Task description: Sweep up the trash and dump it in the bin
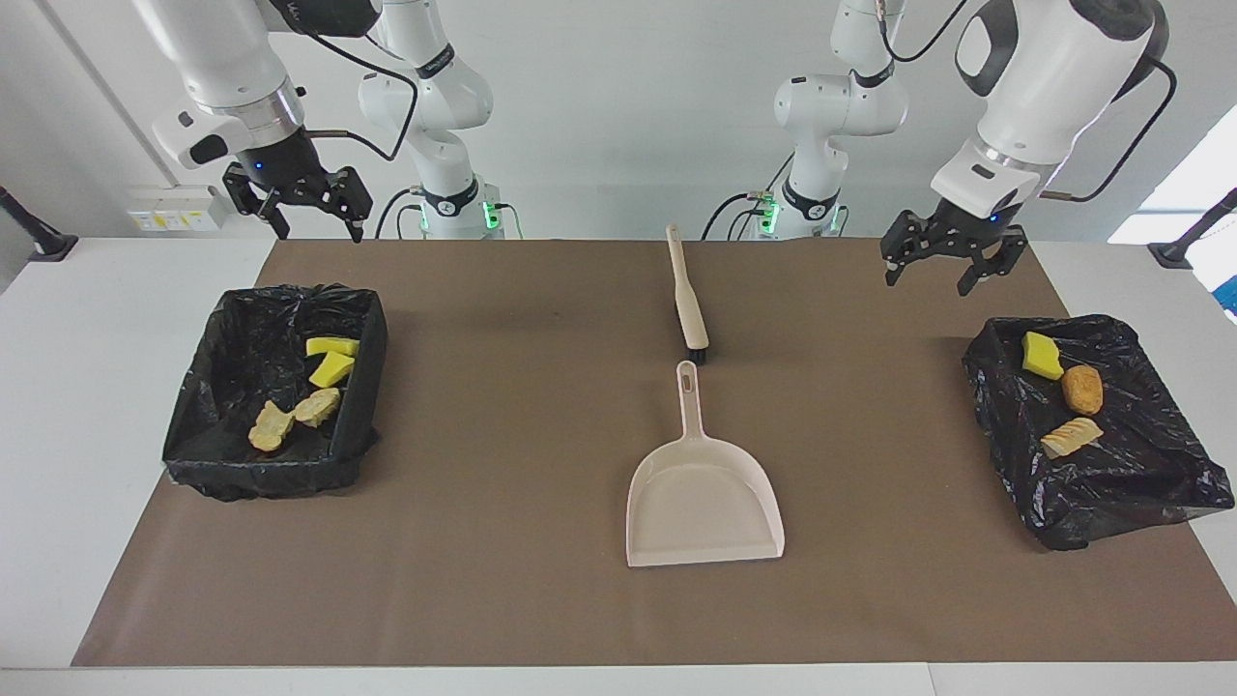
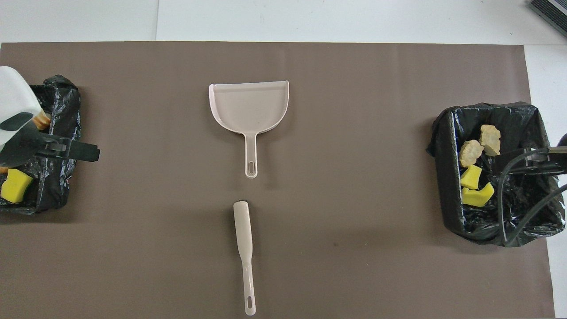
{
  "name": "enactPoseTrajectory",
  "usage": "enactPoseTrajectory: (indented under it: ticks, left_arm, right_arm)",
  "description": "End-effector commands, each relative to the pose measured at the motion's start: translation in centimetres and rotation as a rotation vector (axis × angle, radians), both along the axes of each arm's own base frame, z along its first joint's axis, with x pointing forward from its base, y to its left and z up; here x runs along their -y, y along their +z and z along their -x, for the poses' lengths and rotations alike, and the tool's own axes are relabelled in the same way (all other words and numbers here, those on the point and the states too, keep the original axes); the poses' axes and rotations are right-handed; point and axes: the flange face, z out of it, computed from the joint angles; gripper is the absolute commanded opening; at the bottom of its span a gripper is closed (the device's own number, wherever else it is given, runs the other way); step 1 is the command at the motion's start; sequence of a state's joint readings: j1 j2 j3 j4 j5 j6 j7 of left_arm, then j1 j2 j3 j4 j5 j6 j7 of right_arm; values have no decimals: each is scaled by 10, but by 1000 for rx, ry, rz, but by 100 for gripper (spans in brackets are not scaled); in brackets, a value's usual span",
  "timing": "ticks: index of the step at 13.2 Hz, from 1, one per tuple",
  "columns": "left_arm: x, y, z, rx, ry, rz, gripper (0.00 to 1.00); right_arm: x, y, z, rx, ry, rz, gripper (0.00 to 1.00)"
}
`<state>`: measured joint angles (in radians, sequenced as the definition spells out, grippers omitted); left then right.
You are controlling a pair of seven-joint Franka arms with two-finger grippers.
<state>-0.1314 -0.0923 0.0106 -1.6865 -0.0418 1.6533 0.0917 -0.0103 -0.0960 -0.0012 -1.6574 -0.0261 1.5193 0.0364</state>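
Trash all binned: 4 scraps (image 1: 302, 387) in the lined bin (image 1: 208, 454) mid-left of the facing view, 3 scraps (image 1: 1061, 391) in the other bin (image 1: 1111, 483) mid-right. Left gripper (image 1: 952, 261) upper right, up over mat edge, jaws wide, holding nothing. Right gripper (image 1: 298, 205) upper left, waiting, open, empty. Dustpan (image 1: 704, 483) and brush (image 1: 686, 300) lie center frame.
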Motion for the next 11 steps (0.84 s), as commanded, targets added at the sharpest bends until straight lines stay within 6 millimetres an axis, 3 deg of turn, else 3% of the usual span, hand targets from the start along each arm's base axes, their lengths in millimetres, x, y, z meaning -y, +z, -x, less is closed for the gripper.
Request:
enactPoseTrajectory:
  ticks: [1, 4, 11]
  left_arm:
    - [-23, 47, 8, -9, -22, -24, 100]
    - [-38, 63, -2, -46, 0, -24, 100]
    - [-40, 62, -4, -49, 5, -27, 100]
  right_arm:
    - [2, -1, 2, 19, -10, -3, 100]
    - [2, -1, 2, 21, -11, -5, 100]
    - [1, 4, -6, 30, -5, -1, 100]
